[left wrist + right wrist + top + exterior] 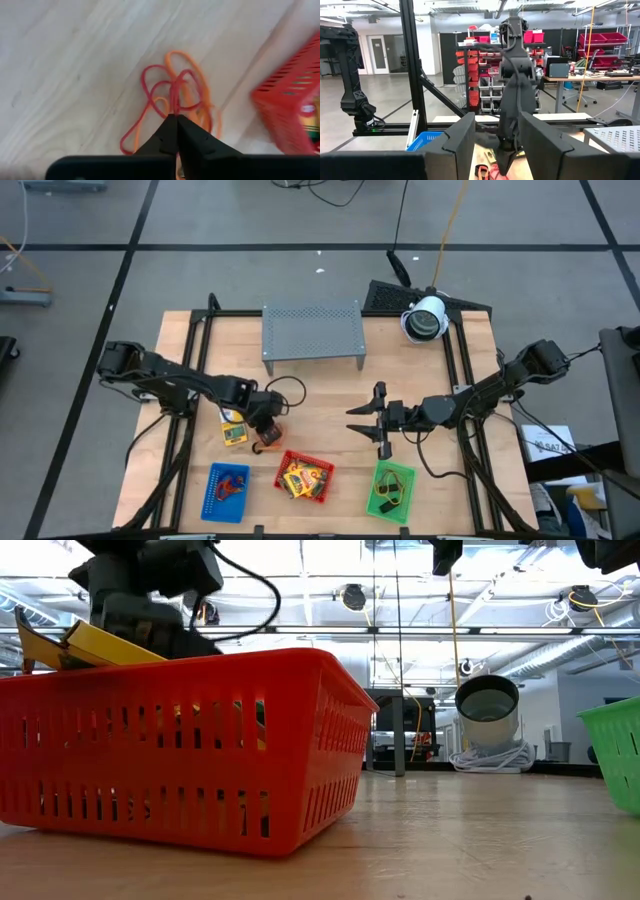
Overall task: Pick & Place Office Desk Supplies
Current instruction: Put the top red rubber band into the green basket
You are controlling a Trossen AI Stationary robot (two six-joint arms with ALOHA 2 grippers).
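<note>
A tangle of red and orange rubber bands sits on the wood beside the red tray. My left gripper stands over it, shut on the bands, also seen from above. A yellow packet lies flat on the table just left of that gripper. More yellow packets lie in the red tray. My right gripper waits open and raised near the table's middle, holding nothing. My left gripper pinches several strands of the rubber bands where the loops cross, between its two fingertips. The fingers come from above, slanting steeply down. The loops spread slack beyond the tips; whether they are clear of the wood I cannot tell.
A blue tray holding a red item and a green tray holding dark items stand along the near edge, either side of the red tray. The grey perforated rack stands at the far middle, a white camera at the far right.
</note>
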